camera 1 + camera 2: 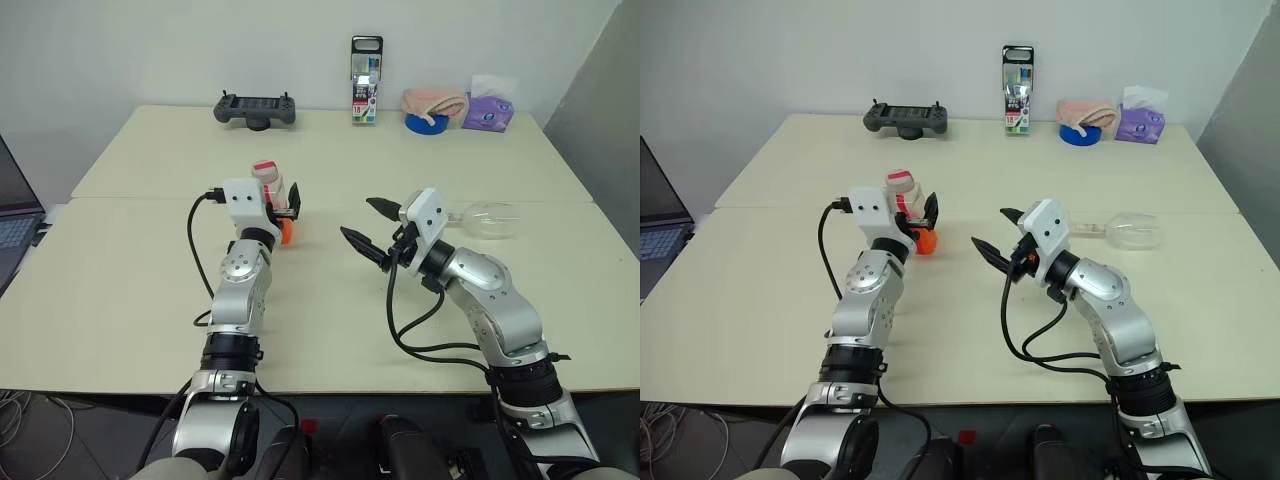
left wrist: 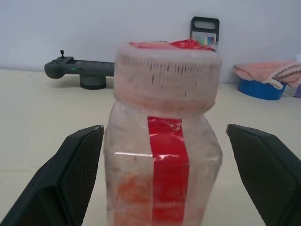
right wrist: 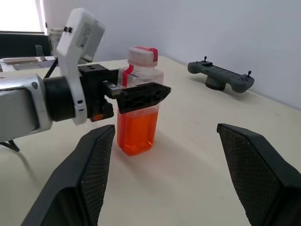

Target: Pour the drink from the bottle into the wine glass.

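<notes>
The bottle (image 3: pixel 139 101) stands upright on the table (image 1: pixel 150 270), between the spread fingers of the left gripper (image 1: pixel 283 205), not yet pinched. Close squarely on the body, under the cap. The right gripper (image 1: pixel 366 225) is spread and empty; the glass (image 1: pixel 492 220) lies on its side behind it.

A pale cream tabletop (image 1: pixel 150 290), made of two sections meeting at a seam that runs across it, stands against a plain white wall (image 1: pixel 150 50) under even, soft light. Along its far edge lie a dark handheld controller (image 1: pixel 257 109), an upright marker pack (image 1: pixel 365 80), a pink cloth (image 1: pixel 434 101) over a blue roll of tape (image 1: pixel 428 123) and a purple tissue pack (image 1: pixel 488 110). A grey panel (image 1: pixel 600 120) rises at the right, an open laptop (image 1: pixel 14 225) sits at the left edge, and cables (image 1: pixel 40 415) trail over the grey floor below.
</notes>
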